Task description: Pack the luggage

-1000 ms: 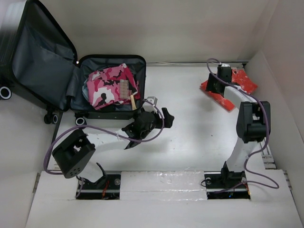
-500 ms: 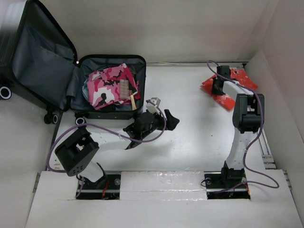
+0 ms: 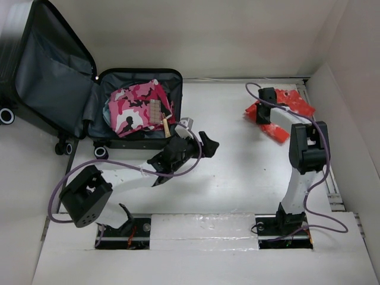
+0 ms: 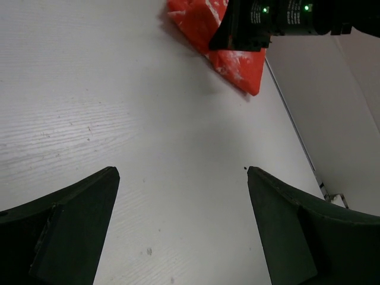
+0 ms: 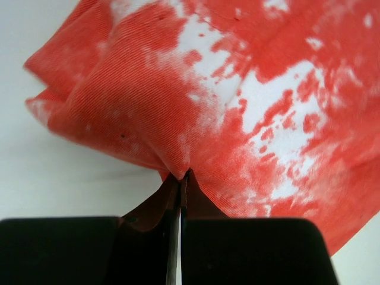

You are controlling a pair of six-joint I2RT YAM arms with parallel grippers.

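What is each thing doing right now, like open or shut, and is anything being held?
suitcase: open, lid tipped back, partly packed.
pink camouflage cloth: lying inside the suitcase.
red-and-white cloth: outside the suitcase, pinched and puckered at the pinch.
left gripper: open, holding nothing.
right gripper: shut on the red-and-white cloth.

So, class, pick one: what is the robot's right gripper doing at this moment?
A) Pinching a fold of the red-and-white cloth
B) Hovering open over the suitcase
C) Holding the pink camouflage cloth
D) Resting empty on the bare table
A: in the right wrist view, the right gripper has its fingers pressed together with a fold of the red-and-white cloth caught between them.
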